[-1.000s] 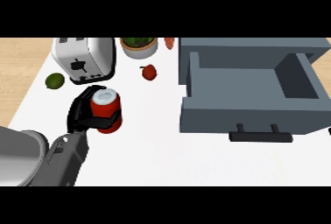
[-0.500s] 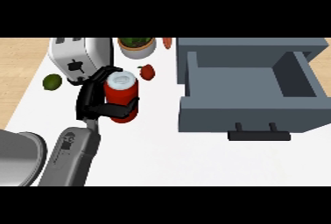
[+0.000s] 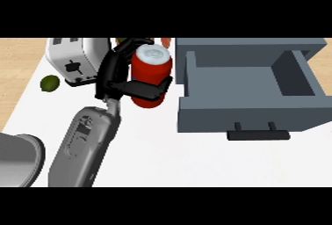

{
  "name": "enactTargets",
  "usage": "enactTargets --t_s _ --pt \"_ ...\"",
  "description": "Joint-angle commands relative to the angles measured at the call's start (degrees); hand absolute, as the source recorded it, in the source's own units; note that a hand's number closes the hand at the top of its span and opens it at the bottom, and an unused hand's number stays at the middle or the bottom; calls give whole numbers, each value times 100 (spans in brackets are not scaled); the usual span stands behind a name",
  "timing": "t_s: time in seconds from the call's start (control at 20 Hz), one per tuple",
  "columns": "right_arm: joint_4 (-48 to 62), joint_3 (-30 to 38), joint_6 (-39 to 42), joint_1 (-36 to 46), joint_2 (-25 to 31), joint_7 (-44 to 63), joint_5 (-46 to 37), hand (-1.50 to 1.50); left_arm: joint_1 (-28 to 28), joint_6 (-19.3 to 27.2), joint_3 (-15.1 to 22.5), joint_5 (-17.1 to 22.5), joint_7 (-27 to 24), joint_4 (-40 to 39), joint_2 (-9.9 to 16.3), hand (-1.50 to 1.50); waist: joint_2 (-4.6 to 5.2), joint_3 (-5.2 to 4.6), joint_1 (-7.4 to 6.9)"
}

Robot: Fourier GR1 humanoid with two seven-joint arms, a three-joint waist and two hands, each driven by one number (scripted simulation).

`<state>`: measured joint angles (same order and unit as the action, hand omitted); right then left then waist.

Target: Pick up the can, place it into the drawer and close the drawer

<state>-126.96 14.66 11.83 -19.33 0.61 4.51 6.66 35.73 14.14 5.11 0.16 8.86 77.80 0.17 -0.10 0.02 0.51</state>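
One left hand [image 3: 120, 81] curls round the red can [image 3: 151, 74], just beside the open drawer [image 3: 246, 85]

Lighting was even and bright across the white counter [image 3: 194, 162], with no glare. Just right of the left hand [image 3: 123, 85], the open drawer [image 3: 250, 83] showed a darker shaded interior. Shadows under objects were faint. Edges appeared undistorted and in focus.
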Motion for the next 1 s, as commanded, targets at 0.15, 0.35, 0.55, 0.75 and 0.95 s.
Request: enactTargets --t_s 0.15,0.35,0.55,0.75,0.95 --pt "-21 174 90 -22 29 -23 171 -150 1273 629 442 -4 430 -477 -16 150 12 0 41" --pt "-97 172 7 100 49 151 95 -150 2016 1183 718 18 813 -713 -17 150 11 0 61" --pt "-358 -105 -72 159 19 432 -152 -150 3041 1384 582 185 1040 -1566 -17 150 21 0 103" --pt "192 97 -27 274 81 48 -92 -150 3430 1661 864 586 797 -2193 -17 150 28 3 105" --pt "-167 194 -43 318 164 478 183 -150 3698 1552 762 787 478 -2863 -17 150 33 1 122"
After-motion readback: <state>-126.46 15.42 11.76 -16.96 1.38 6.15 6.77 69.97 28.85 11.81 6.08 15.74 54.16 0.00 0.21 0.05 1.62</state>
